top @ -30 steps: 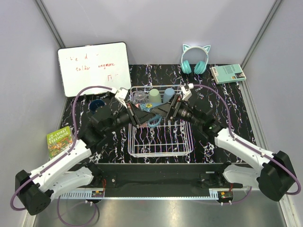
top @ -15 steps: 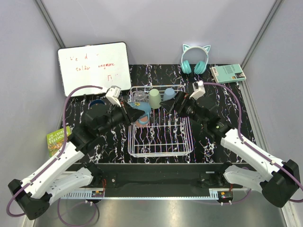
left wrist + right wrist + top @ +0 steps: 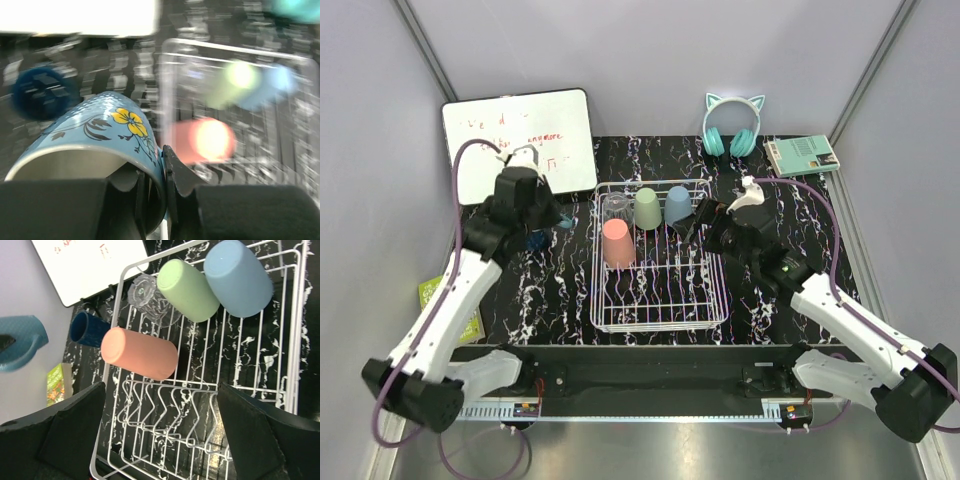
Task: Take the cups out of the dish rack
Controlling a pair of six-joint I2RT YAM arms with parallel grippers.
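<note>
Well, the big white dish rack [image 3: 660,295] holds the pink cup [image 3: 618,242], green cup [image 3: 647,208], blue cup [image 3: 677,204] and clear glass [image 3: 615,207]. Red writing on the whiteboard [image 3: 480,130] is too small to read. The right gripper [image 3: 161,390] hangs wide open at the rack's right edge. The left gripper [image 3: 159,172] pinches the teal mug [image 3: 90,132] by its rim, left of the rack. Only its wrist view shows the yellow flower [image 3: 129,120].

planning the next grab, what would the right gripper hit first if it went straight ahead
Probably the dish rack, its wire floor, just short of the salmon-pink cup; depth is unclear. The right gripper is open.
</note>
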